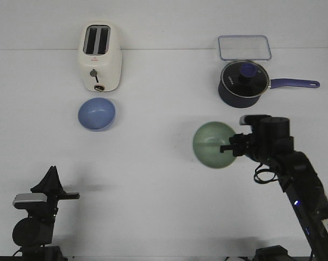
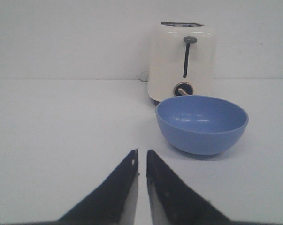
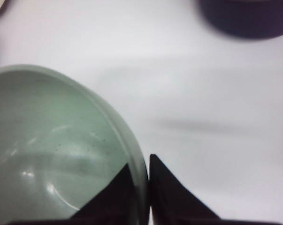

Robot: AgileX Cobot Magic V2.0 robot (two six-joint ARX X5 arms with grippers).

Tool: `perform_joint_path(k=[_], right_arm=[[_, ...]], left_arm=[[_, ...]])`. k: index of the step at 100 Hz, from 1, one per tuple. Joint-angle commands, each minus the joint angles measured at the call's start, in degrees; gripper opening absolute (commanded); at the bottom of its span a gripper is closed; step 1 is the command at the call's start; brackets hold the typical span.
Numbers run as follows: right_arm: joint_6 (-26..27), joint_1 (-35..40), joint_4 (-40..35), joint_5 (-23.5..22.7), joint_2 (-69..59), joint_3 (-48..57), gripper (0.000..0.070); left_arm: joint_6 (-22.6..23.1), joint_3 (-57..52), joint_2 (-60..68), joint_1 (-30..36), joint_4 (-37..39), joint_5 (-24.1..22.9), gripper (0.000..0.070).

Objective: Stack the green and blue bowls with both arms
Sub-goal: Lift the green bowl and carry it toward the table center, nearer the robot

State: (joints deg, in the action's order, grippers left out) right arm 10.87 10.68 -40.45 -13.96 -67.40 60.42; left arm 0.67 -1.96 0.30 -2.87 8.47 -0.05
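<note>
Over on the right side, the right gripper (image 1: 227, 148) is pinched onto the rim of the green bowl (image 1: 212, 144), one finger inside, one outside. Left gripper (image 1: 50, 178) sits near the tabletop (image 1: 153, 179) edge, jaws nearly together, holding nothing. Blue bowl (image 1: 97, 114) rests just in front of the toaster (image 1: 99, 56).

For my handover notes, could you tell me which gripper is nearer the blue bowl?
Left. The left gripper sits well short of the blue bowl; the right gripper is across the table, clamping the green bowl.
</note>
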Motion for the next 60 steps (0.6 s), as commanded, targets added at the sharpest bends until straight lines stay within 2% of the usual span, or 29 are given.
perform_joint_path(k=[1, 15, 34, 60], right_arm=[[0.3, 4.5, 0.9, 1.7, -0.4, -2.2, 0.0000], [2.7, 11.4, 3.5, 2.2, -0.5, -8.3, 0.0000], [6.6, 17.5, 8.3, 2.4, -0.6, -14.8, 0.0000], [6.2, 19.4, 8.5, 3.0, -1.1, -17.2, 0.0000]], left_arm=[[-0.1, 1.1, -0.1, -0.1, 0.7, 0.1, 0.0015], [-1.6, 1.1, -0.1, -0.1, 0.7, 0.1, 0.0015], [-11.6, 1.0, -0.1, -0.1, 0.7, 0.1, 0.0015], [-23.0, 0.9, -0.1, -0.1, 0.7, 0.0, 0.0011]])
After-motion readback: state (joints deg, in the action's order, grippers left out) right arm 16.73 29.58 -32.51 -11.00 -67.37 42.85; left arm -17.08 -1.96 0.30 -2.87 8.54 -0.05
